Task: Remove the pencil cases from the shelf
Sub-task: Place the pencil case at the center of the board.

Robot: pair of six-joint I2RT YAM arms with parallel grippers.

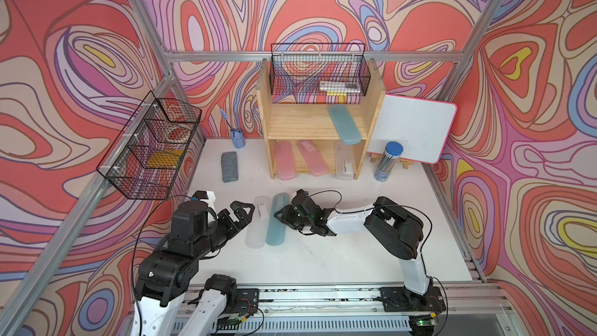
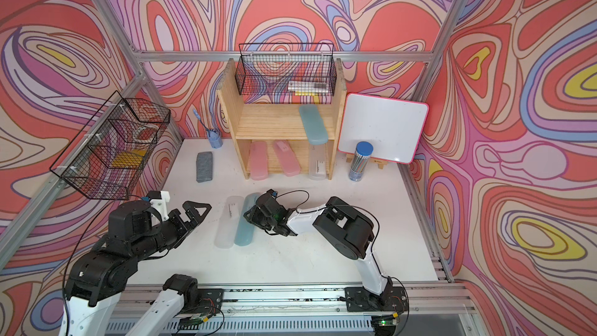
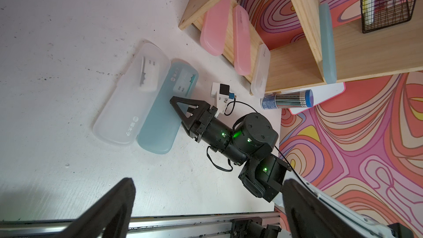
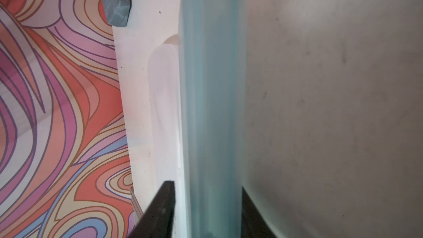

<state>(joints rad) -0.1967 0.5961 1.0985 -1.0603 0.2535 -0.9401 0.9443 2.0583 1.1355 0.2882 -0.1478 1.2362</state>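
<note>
Check the left gripper (image 1: 244, 212): its jaws stand wide and empty, near the frosted clear case (image 1: 257, 226) on the table (image 1: 355, 253). The right gripper (image 1: 277, 215) straddles the teal case (image 1: 274, 233), which lies touching that clear case. Its jaws are narrow, and one finger (image 4: 163, 209) stands just clear of the case. On the shelf (image 1: 263, 108), the second teal case (image 1: 344, 124) overhangs the upper board. The pink case (image 1: 285, 160), labelled pink case (image 1: 311, 158) and second clear case (image 1: 344, 160) lie on the lower board.
</note>
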